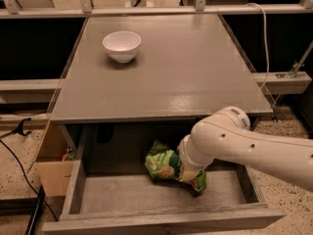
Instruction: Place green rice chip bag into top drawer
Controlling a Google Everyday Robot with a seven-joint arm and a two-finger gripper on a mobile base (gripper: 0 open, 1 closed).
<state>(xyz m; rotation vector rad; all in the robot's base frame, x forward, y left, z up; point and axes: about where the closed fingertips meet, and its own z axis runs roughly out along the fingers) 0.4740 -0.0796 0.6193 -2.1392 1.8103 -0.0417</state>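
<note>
Green rice chip bag (165, 163): inside the top drawer (122, 195), toward the back wall and a little to the 3 o'clock side of the drawer's middle. Crinkled light-green foil, dark band toward 3 o'clock. Its 9 o'clock half is in plain view. Its 3 o'clock half runs under the arm's wrist, with one green corner showing again at 5 o'clock of the wrist. I cannot tell whether the bag rests on the drawer bottom or hangs just above it.

Gripper (188, 174): down in the drawer at the bag's 3 o'clock end, almost wholly covered by the wrist above it. I cannot tell whether it is clamped on the bag or let go.

Arm (254, 148): white and thick, entering from 4 o'clock. It crosses above the drawer's 3 o'clock side wall and bends down at the wrist just in front of the table's front edge.

Drawer: pulled out toward 6 o'clock, with bare grey bottom showing on the bag's 9 o'clock and 6 o'clock sides.

Grey table (195, 82) above the drawer: a white bowl (122, 45) stands upright at 11 o'clock on the top, well apart from the bag.

Cardboard box (51, 173): on the floor, just beside the drawer at 9 o'clock. Black cable (19, 165) on the floor at 8 o'clock. White cable (264, 38) hangs past the table's edge at 2 o'clock.
</note>
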